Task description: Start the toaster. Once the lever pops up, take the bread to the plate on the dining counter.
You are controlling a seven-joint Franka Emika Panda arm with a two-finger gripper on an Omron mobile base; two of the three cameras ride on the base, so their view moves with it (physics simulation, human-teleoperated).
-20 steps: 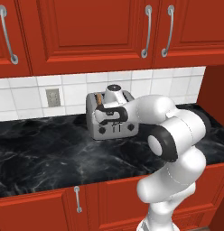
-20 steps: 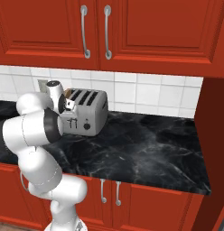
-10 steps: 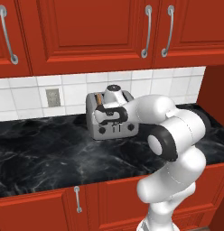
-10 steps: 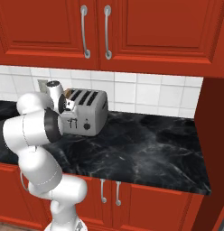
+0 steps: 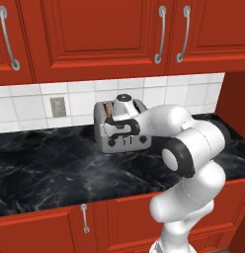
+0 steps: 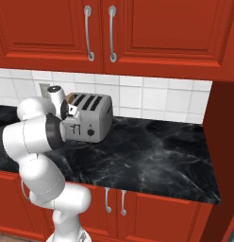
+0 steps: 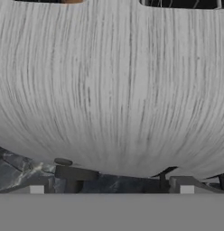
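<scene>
The grey toaster [image 5: 140,140] stands on the black wall counter against the tiled wall, also seen from the right [image 6: 97,120]. A tan slice of bread [image 5: 108,108] sits in its left-hand slot [image 6: 70,97]. My gripper [image 5: 118,134] hangs close in front of the toaster's face [image 6: 71,112]. In the hand view the jaws are open [image 7: 111,187], wide apart, nothing between them, right up against the brushed metal [image 7: 112,90]. A dark dial sits just above the left fingertip. The plate and the dining counter are out of view.
The black marble counter [image 5: 55,168] stretches left and right of the toaster [image 6: 156,151]. Red upper cabinets [image 5: 95,34] hang overhead. A red side panel [image 6: 225,123] closes the counter's right end. A wall outlet [image 5: 58,106] is left of the toaster.
</scene>
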